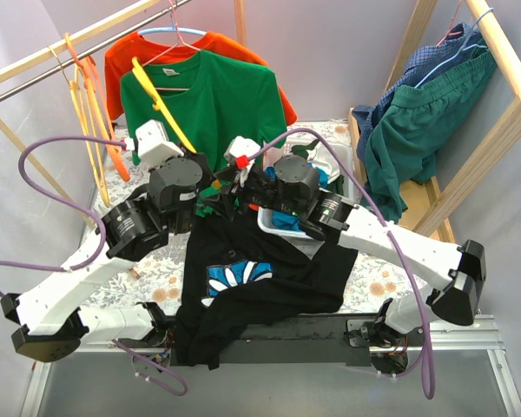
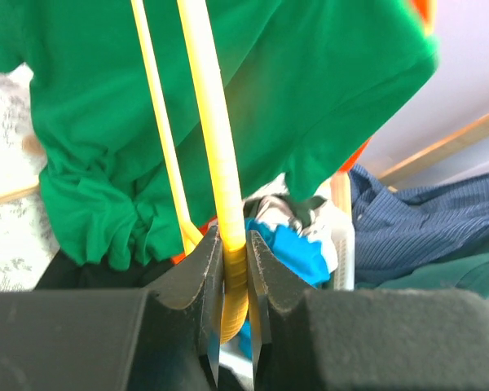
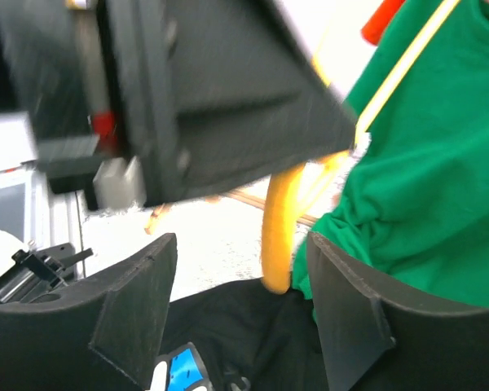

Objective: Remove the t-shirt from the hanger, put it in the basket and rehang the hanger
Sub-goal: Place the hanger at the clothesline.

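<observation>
Your left gripper (image 2: pixel 235 269) is clamped on the yellow hanger (image 2: pixel 212 138), whose bar runs up and away, your right gripper (image 3: pixel 240 252) gapes beside its lower end, and the black t-shirt (image 1: pixel 286 269) lies just below on the table (image 1: pixel 378 282).

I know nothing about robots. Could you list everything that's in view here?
yellow hanger: one, yellow, clamped in the left gripper
black t-shirt: one, black with blue-white print, on the table, over its near edge
green t-shirt: one, green, hanging at the back
orange t-shirt: one, orange, behind the green one
spare hangers: several, orange and yellow, on the left rail
checked shirt: one, blue, on the wooden rack
dark green garment: one, same rack
white bin: one, on the table, blue cloth inside
table: one, floral cover
left gripper: black, shut on the hanger
right gripper: black, open
</observation>
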You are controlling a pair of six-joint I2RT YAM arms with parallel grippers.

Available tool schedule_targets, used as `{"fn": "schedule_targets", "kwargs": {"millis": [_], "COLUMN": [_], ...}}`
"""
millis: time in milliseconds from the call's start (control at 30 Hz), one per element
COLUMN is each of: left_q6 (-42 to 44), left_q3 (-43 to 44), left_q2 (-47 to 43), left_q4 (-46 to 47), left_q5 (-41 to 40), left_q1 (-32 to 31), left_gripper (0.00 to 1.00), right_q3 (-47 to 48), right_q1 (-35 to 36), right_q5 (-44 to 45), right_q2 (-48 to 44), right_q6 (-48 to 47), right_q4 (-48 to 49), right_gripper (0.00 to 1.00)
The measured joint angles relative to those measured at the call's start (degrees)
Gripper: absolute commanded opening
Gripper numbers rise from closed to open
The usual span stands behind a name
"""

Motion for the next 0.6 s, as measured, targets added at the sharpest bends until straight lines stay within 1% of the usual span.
{"fn": "schedule_targets", "kwargs": {"millis": [200, 267, 367, 500, 600], "left_q6": [2.0, 1.3, -0.3, -1.9, 0.2], "left_q3": [14.4, 17.3, 18.5, 18.5, 18.3], "left_q2": [9.4, 11.1, 11.6, 11.7, 11.7], "left_q4": [-3.0, -5.2, -8.4, -11.9, -10.1], "left_q5": [-5.7, -7.2, -9.4, -12.7, -15.1], "left_q1": [-2.8, -3.3, -3.5, -3.5, -3.4], "left_gripper": [0.0, 0.0, 0.0, 0.0, 0.0], "right_q3": [-4.2, -5.9, -9.1, -11.5, -12.7], "right_q1": [0.0, 0.0, 0.0, 0.0, 0.0], "right_q5": [5.0, 6.4, 8.3, 9.6, 9.8], "right_q2": [-6.5, -8.7, -12.1, -14.2, -15.0], "right_q6": [-0.4, -0.5, -0.6, -0.6, -0.6], "right_q4": [-0.3, -0.6, -0.6, -0.7, -1.2], "right_gripper": [0.74, 0.74, 0.74, 0.74, 0.74]}}
